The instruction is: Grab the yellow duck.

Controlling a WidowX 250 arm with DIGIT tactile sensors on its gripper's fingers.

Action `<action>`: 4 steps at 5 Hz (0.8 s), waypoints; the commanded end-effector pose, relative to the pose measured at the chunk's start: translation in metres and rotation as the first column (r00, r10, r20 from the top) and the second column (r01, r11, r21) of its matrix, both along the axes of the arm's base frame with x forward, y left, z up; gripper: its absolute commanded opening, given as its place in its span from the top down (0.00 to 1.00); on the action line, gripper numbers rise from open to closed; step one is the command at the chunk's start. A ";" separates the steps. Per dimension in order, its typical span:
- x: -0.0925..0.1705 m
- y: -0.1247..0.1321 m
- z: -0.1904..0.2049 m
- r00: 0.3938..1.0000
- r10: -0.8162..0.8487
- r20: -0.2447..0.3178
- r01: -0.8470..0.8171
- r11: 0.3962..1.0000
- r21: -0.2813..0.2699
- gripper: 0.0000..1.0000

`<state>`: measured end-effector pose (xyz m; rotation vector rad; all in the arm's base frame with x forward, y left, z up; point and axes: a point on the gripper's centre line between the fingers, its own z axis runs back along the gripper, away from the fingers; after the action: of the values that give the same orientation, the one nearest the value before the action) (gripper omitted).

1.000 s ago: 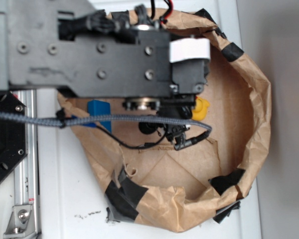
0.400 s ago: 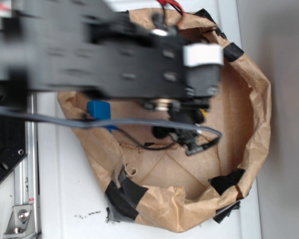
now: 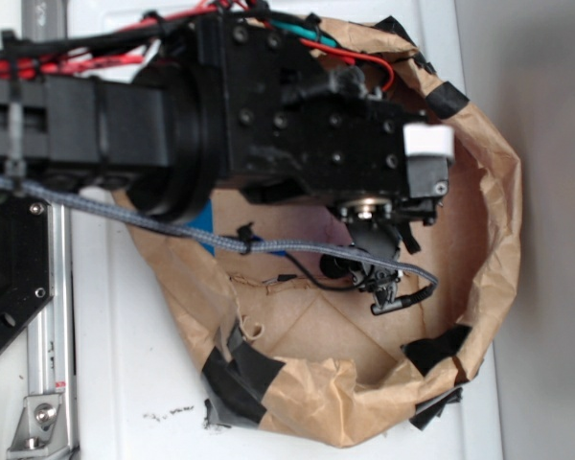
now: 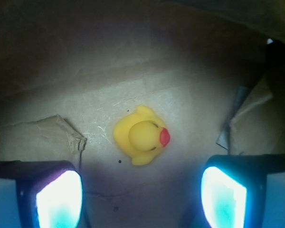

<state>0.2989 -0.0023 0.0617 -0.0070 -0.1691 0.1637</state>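
The yellow duck (image 4: 141,136) with its red beak lies on the brown paper floor, seen in the wrist view just beyond and centred between my two fingers. My gripper (image 4: 141,195) is open, with nothing between its fingers (image 4: 59,199). It hangs above the floor of the paper basin (image 3: 498,220). In the exterior view the arm and gripper (image 3: 379,259) cover the duck, so it is hidden there.
The crumpled brown paper wall, patched with black tape (image 3: 240,369), rings the basin. A folded paper flap (image 4: 42,135) lies left of the duck and another fold (image 4: 251,123) to its right. A grey cable (image 3: 172,228) crosses the basin's left side.
The arm has swung right and farther into the basin, now covering the duck and the blue block that showed in the exterior view a second ago.
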 end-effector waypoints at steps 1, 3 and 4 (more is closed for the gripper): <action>0.016 0.028 0.021 0.999 -0.029 0.036 0.031 0.998 -0.059 0.00; 0.022 0.038 0.015 1.000 -0.025 0.008 0.025 1.000 -0.005 0.00; 0.019 0.039 0.014 0.999 -0.031 0.008 0.031 0.999 0.014 0.00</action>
<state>0.3119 0.0348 0.0592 0.0009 -0.1275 0.1384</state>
